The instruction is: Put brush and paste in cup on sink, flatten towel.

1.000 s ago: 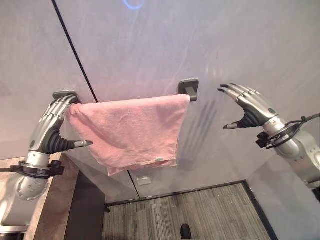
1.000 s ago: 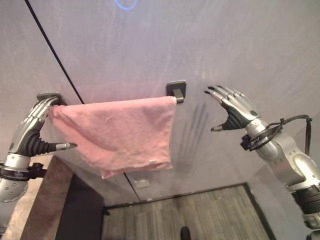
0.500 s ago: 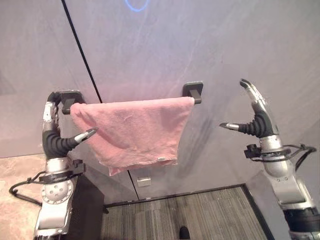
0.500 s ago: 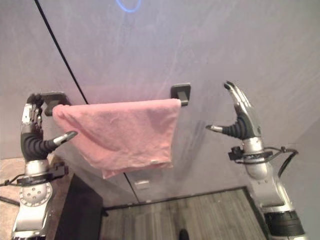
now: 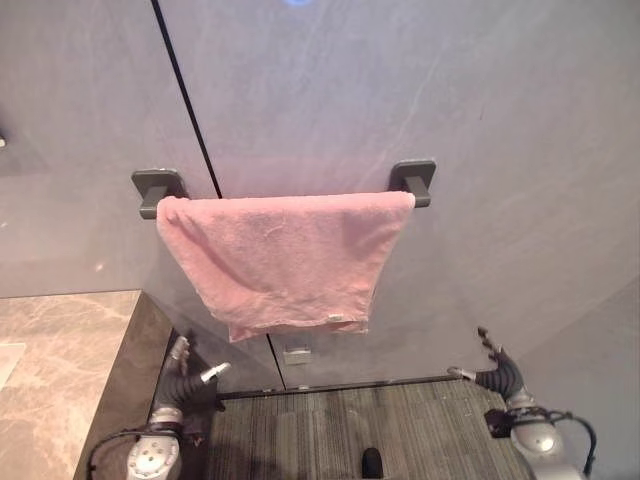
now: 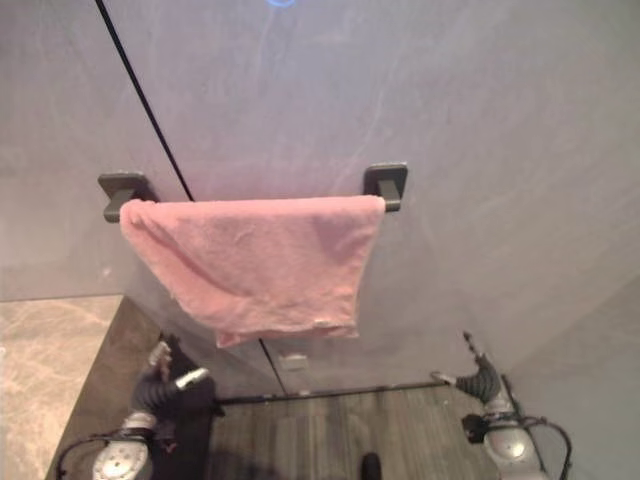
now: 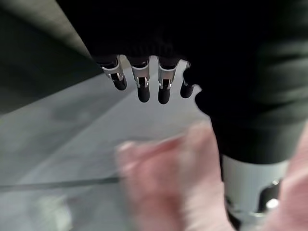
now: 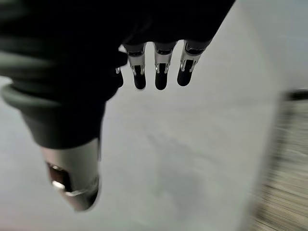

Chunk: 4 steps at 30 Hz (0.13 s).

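One pink towel (image 5: 283, 256) hangs spread over the wall rail (image 5: 405, 192), lower hem slanting, while below the rail the left hand (image 5: 185, 372) and right hand (image 5: 493, 368) sit empty with fingers loosely extended; finishing well probably means tugging the corners level.

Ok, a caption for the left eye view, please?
Pink towel draped over wall-mounted rail, both hands, left and right, open below it.

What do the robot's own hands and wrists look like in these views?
Both the left hand and the right hand have silver fingers with dark tips and a separate silver-tipped thumb. A dark ribbed cover wraps the base of each thumb. Below it, each forearm is silver-grey with a round metal joint.
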### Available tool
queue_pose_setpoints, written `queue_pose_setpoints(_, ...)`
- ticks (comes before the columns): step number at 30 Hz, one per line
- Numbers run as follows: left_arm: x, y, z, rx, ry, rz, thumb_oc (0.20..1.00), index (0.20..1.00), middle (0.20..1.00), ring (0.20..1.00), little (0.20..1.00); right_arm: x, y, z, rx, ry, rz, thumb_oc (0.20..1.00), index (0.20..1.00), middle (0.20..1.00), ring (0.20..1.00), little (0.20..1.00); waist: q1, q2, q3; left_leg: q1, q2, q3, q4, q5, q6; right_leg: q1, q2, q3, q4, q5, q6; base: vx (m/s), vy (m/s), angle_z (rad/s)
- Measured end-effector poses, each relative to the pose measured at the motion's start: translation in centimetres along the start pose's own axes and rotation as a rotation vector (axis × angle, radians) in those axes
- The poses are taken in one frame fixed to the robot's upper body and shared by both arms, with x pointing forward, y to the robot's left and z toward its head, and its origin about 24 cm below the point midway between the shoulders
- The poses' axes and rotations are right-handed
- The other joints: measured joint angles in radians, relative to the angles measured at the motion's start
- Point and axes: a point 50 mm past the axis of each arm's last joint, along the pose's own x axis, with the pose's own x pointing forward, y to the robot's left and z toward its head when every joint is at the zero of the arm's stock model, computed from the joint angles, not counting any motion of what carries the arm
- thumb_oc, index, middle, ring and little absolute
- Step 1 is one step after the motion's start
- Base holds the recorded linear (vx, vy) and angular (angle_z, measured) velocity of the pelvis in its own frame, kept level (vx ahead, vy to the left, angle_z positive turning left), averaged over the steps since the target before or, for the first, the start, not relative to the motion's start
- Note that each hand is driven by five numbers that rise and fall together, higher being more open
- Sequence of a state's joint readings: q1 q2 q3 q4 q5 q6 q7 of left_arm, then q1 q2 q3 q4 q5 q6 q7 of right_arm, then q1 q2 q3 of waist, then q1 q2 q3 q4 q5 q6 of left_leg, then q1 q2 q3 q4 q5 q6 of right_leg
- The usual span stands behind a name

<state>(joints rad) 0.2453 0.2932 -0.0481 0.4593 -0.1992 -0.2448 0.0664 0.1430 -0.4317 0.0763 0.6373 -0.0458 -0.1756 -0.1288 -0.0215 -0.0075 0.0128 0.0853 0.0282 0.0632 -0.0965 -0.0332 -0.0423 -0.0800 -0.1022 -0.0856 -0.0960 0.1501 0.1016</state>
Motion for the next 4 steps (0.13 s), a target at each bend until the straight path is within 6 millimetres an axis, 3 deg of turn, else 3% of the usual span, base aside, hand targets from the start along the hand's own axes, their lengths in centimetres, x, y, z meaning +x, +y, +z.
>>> queue_pose_setpoints(4, 0.0, -0.8, -2.6, -0.008, 0.138, -0.008, 1.0, 1.0, 1.0, 1.0, 1.0, -0.1, 2.5, -2.5, -0.036, 0.152, 0.095, 1.0, 1.0, 1.0, 1.0, 1.0, -0.005, -0.001, 0.001, 0.002, 0.0, 0.0, 0.003, 0.0, 0.0, 0.003, 0.0, -0.001, -0.001, -0.001, 0.0, 0.0, 0.0, 0.0)
